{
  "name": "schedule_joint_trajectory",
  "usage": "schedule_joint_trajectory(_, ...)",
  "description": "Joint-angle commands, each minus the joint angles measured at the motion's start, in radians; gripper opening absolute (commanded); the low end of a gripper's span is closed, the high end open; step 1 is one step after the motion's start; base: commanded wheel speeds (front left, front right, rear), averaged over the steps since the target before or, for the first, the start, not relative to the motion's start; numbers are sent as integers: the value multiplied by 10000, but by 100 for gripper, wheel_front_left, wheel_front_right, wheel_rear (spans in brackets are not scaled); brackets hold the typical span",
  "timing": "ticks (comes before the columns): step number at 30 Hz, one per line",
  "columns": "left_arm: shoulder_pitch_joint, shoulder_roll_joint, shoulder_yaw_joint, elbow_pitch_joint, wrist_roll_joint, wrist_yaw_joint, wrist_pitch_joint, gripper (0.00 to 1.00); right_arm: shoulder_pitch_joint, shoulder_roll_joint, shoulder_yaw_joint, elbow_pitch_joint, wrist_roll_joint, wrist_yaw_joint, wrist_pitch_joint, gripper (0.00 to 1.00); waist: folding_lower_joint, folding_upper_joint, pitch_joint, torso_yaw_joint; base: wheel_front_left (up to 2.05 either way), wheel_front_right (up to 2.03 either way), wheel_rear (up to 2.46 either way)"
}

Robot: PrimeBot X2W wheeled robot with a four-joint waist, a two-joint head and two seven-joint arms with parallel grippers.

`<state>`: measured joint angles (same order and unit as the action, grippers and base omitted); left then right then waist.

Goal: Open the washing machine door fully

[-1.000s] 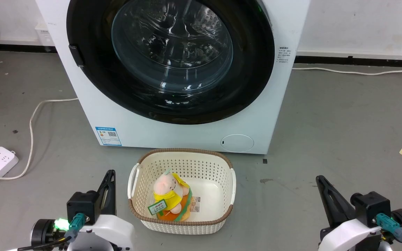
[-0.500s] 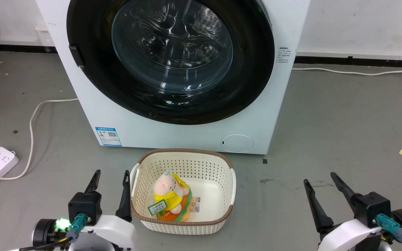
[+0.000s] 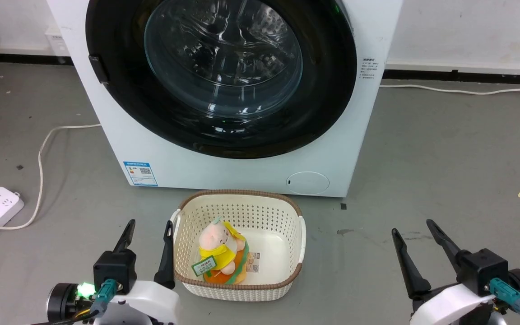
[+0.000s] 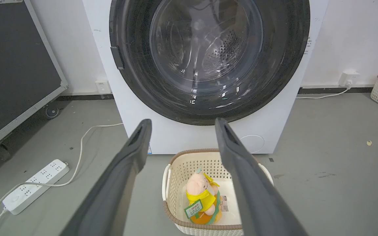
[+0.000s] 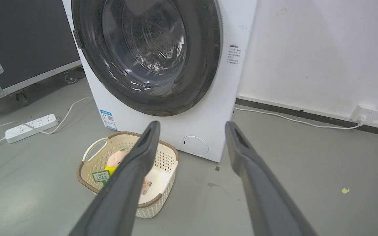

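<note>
Sitting shut against the white machine front (image 3: pixel 251 169), the washing machine door (image 3: pixel 222 67) occupies the upper centre of the head view, with its glass bowl facing the robot. A small dark tab (image 3: pixel 99 70) sits on its left rim. Directly before the machine, a cream basket (image 3: pixel 242 194) stands on the floor with a plush toy (image 3: pixel 218 253) inside.

The left hand (image 3: pixel 148 225) hangs low, just beside the basket's left wall. The right hand (image 3: pixel 411 226) hangs low, well apart to the right.

Change: both hands were clenched a second ago and now stand released, fingers spread, grasping nothing.

Meaning: the opening has not yet begun, and the hands appear prepared for a reach. The tab is the likely grip point, but it cannot be confirmed as the handle.
</note>
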<state>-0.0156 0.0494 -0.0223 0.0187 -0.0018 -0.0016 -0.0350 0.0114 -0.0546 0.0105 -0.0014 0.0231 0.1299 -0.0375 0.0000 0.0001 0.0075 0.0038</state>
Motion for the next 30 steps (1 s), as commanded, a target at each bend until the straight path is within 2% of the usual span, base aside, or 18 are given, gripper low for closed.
schedule_joint_trajectory(1, -44, 15, -55, 27, -10, 52, -112, 100, -188, -34, 27, -63, 138, 1, -97, 100, 0, -1, 35, 10, 0, 0, 0)
schedule_joint_trajectory(13, -170, 15, -299, 38, -29, 123, -363, 100, -766, -301, 94, 158, 538, 2, -347, 100, 0, -1, 346, 140, 0, 0, 0)
schedule_joint_trajectory(22, -404, 14, -473, -54, -51, 216, -551, 100, -1732, -539, 50, 372, 1582, 3, -315, 100, 0, -1, 841, 274, 0, 0, 0)
schedule_joint_trajectory(23, -511, 13, -524, -100, -68, 257, -614, 100, -2106, -559, -10, 439, 2174, 3, -145, 0, 0, -1, 1051, 319, 0, 0, 0)
schedule_joint_trajectory(30, -789, 12, -649, -170, -92, 336, -760, 100, -3192, -388, -524, 868, 3916, 3, 559, 0, 0, -1, 1585, 455, 0, 0, 0)
